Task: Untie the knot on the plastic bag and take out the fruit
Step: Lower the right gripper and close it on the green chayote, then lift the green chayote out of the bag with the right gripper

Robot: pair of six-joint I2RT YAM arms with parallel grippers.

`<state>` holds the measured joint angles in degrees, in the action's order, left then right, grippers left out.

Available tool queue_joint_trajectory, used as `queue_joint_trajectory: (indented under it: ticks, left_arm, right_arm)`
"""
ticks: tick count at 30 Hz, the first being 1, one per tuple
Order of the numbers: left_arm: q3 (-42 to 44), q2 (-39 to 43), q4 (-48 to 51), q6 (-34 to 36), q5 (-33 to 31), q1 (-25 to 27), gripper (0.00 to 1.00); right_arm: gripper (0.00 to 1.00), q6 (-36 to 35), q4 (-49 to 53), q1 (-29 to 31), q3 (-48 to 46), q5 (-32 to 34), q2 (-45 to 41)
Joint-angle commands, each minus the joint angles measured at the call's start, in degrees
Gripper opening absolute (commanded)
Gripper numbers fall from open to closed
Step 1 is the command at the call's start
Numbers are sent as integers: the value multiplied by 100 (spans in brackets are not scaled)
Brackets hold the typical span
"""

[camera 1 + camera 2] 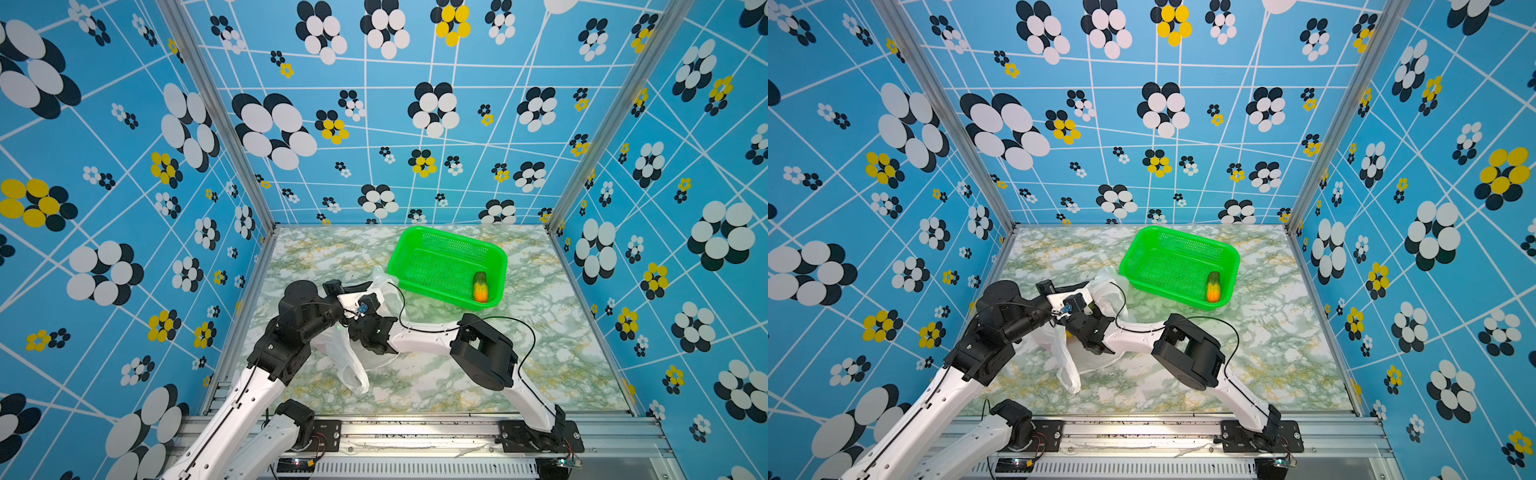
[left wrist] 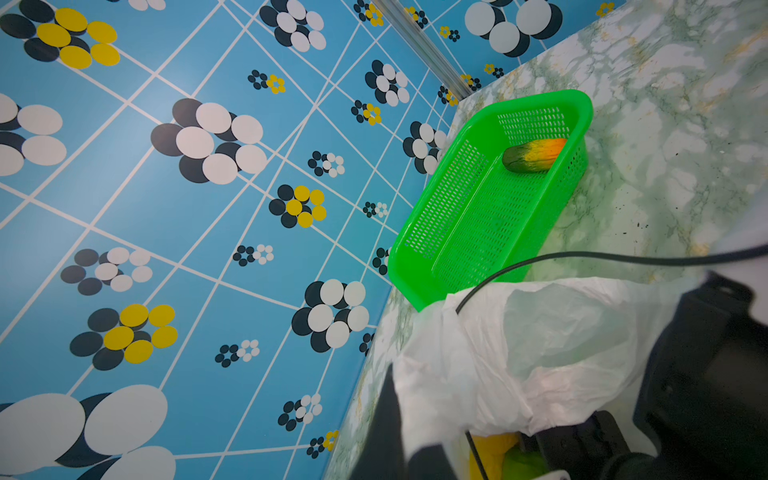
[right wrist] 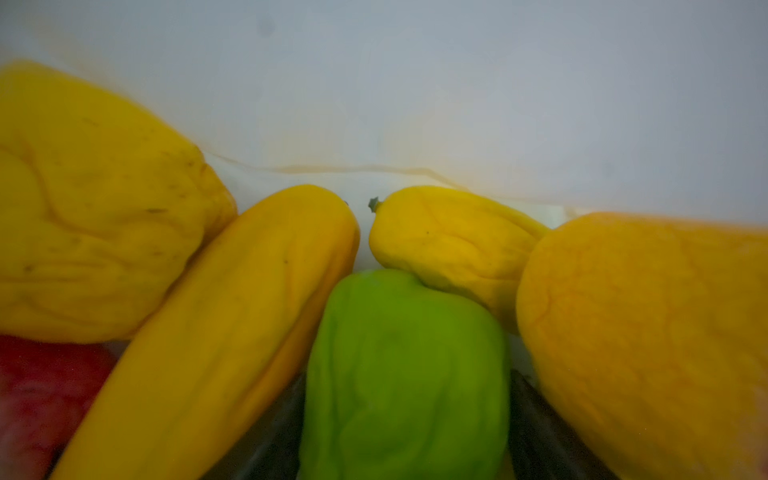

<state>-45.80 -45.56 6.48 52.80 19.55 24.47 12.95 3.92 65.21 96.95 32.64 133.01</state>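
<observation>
Reaching into the bag on the near left of the table, the right gripper is seen with its jaws spread on either side of a green fruit; whether it is touched cannot be told. The bag's mouth is held up by the left gripper, clamped on the thin plastic. A handle lies loose and no knot is seen, so untying is judged done. One green-and-orange fruit lies in the basket at the far right. Yellow fruits are packed tight against the green one, so a neighbour or a fold of plastic could be pinched with it. If gripped off-centre, the rounded fruit could be squeezed out. Should the plastic slip from the left jaws, the mouth would collapse over the right wrist.
</observation>
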Motion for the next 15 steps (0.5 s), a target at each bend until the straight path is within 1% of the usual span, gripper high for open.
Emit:
queue_joint_trajectory:
  ticks: [1, 3, 6, 12, 15]
  left_arm:
    - [17, 124, -32, 39, 233, 32, 0]
    - [27, 136, -46, 38, 224, 32, 0]
    - [19, 111, -59, 21, 149, 32, 0]
    - [-141, -157, -59, -202, -486, -37, 0]
    - [-209, -299, -70, -349, -685, -157, 0]
  right_arm:
    - [68, 143, 630, -35, 225, -194, 312]
    - [61, 171, 645, -38, 219, -307, 267]
    - [54, 250, 640, -39, 129, -367, 111]
    - [46, 341, 553, -26, -220, -349, -404]
    - [43, 456, 412, -26, -579, -365, -785]
